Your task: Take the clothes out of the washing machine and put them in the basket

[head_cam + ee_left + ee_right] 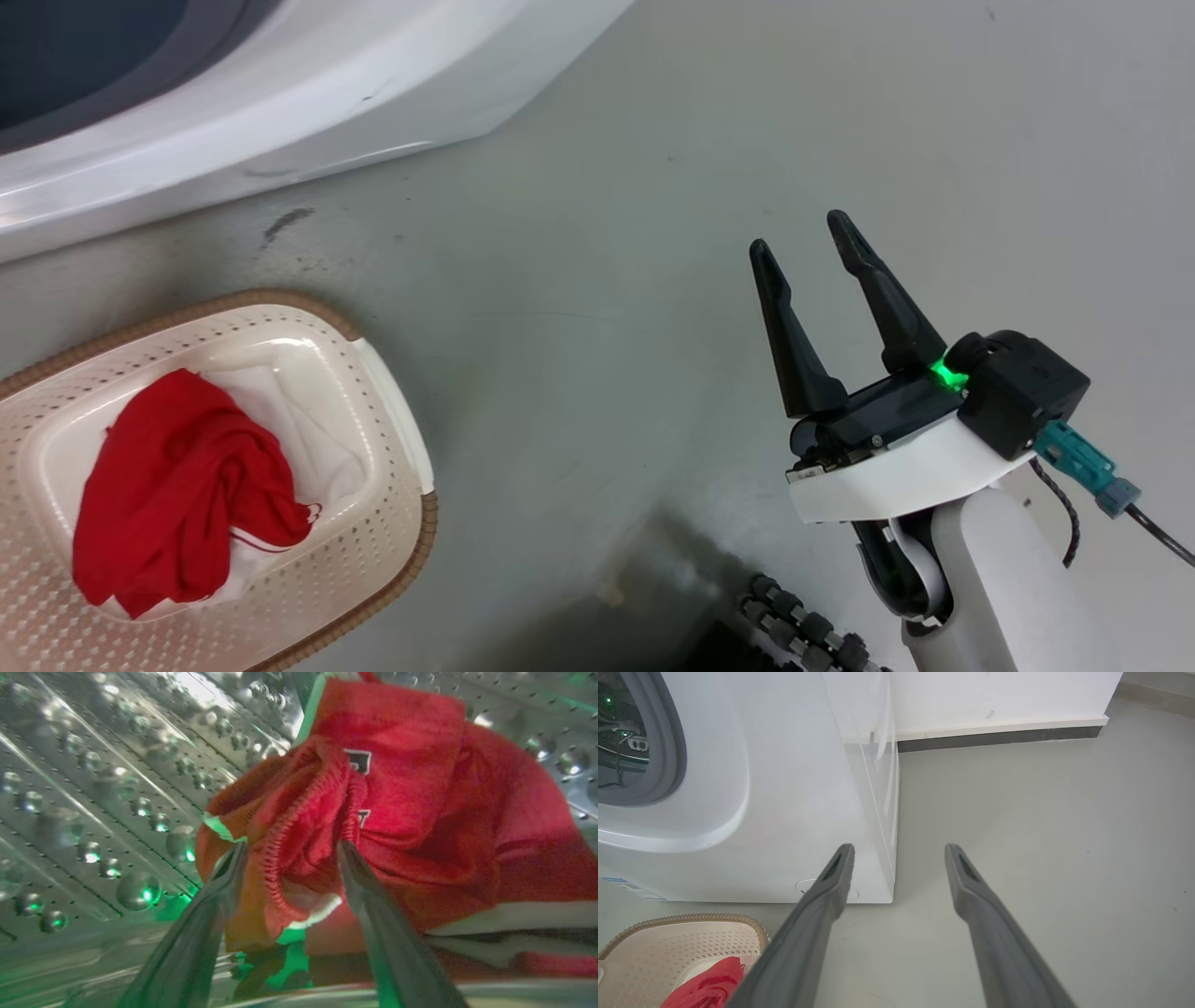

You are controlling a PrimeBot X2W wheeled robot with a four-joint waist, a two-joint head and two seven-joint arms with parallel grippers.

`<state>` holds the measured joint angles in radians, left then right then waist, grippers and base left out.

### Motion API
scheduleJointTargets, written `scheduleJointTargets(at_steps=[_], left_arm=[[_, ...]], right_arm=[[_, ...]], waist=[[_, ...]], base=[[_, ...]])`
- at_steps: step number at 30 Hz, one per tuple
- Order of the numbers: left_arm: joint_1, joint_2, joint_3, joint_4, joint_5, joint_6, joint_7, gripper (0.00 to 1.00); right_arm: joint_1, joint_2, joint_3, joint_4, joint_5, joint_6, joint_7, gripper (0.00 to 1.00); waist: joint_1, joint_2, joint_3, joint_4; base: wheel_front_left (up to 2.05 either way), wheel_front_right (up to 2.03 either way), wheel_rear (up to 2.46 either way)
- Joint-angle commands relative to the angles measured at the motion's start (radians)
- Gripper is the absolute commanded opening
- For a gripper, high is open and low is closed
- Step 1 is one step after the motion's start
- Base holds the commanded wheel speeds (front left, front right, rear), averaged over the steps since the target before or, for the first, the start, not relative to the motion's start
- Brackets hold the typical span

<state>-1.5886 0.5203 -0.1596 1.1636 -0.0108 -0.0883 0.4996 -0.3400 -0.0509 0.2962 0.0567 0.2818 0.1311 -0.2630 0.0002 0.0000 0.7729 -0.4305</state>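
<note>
Inside the washing machine's steel drum, a red garment with white trim lies bunched up. My left gripper is open, its two fingers on either side of a fold of that garment. More red clothes, lying over white fabric, sit in the cream basket, whose corner also appears in the right wrist view. The basket stands on the floor in front of the white washing machine. My right gripper hangs open over bare floor, right of the basket, holding nothing.
Grey floor stretches between the basket and my right arm. A black ribbed cable lies near the lower edge by the robot's base. To the right of the machine, a white wall with a dark baseboard runs along the floor.
</note>
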Motion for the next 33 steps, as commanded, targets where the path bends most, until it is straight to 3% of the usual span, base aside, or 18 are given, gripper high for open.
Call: scheduleJointTargets(at_steps=[1, 10, 11, 12, 13, 22, 33], left_arm=[[-0.014, 0.005, -0.006, 0.005, 0.005, -0.001, 0.023, 1.00], [-0.019, 0.020, -0.012, 0.022, -0.008, 0.024, 0.196, 1.00], [-0.012, 0.021, -0.010, 0.021, -0.012, 0.028, 0.207, 0.47], [-0.005, 0.020, -0.009, 0.015, -0.016, 0.032, 0.213, 0.05], [-0.001, 0.022, -0.010, 0.005, -0.016, 0.039, 0.210, 0.00], [0.074, 0.025, -0.011, -0.130, -0.029, 0.088, 0.080, 0.00], [0.320, -0.025, 0.038, -0.235, -0.110, 0.131, -0.309, 0.00]], right_arm=[[-0.013, 0.001, 0.006, -0.003, 0.008, -0.001, -0.002, 1.00], [-0.006, 0.001, 0.036, -0.007, 0.030, -0.001, -0.002, 1.00], [-0.005, 0.001, 0.038, -0.006, 0.031, -0.001, -0.002, 1.00], [-0.004, 0.001, 0.039, -0.006, 0.033, -0.001, -0.002, 1.00], [-0.004, 0.001, 0.039, -0.005, 0.034, -0.001, -0.002, 1.00], [-0.007, 0.001, 0.038, 0.009, 0.031, -0.001, -0.002, 1.00], [0.021, 0.001, -0.009, 0.054, -0.012, -0.001, -0.002, 1.00]], waist=[[-0.0002, 0.0000, 0.013, -0.016], [-0.0002, 0.0000, 0.029, -0.048], [-0.0002, 0.0000, 0.029, -0.050], [-0.0002, 0.0000, 0.029, -0.050], [-0.0002, 0.0000, 0.028, -0.051], [-0.0002, 0.0000, -0.008, -0.041], [-0.0002, 0.0000, -0.157, 0.009]], base=[[0.00, 0.00, 0.00], [0.00, 0.00, 0.00], [0.00, 0.00, 0.00], [0.00, 0.00, 0.00], [0.00, 0.00, 0.00], [0.00, 0.00, 0.00], [0.00, 0.00, 0.00]])
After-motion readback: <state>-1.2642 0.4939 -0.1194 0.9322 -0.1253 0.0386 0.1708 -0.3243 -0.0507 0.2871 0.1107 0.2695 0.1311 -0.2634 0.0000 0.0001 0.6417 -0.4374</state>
